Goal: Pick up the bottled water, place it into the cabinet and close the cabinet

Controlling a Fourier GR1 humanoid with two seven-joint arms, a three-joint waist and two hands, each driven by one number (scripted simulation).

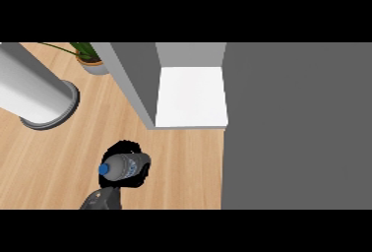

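Head view: the left hand (125, 173) comes in from the lower edge, its black fingers curled round the bottled water (125, 165); the bottle lies tilted in that grasp, blue cap (105, 169) toward the left, over the wooden bench (58, 162) near its front edge; the cabinet (190, 96) stands open toward the bench's back, its white shelf bare, its grey door (296, 125) filling the right side; a grey cylinder (36, 91) stands at the back left corner; a potted plant (88, 60) sits behind it.

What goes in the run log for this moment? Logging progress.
left hand: holding bottled water | cabinet: open | bottle: outside
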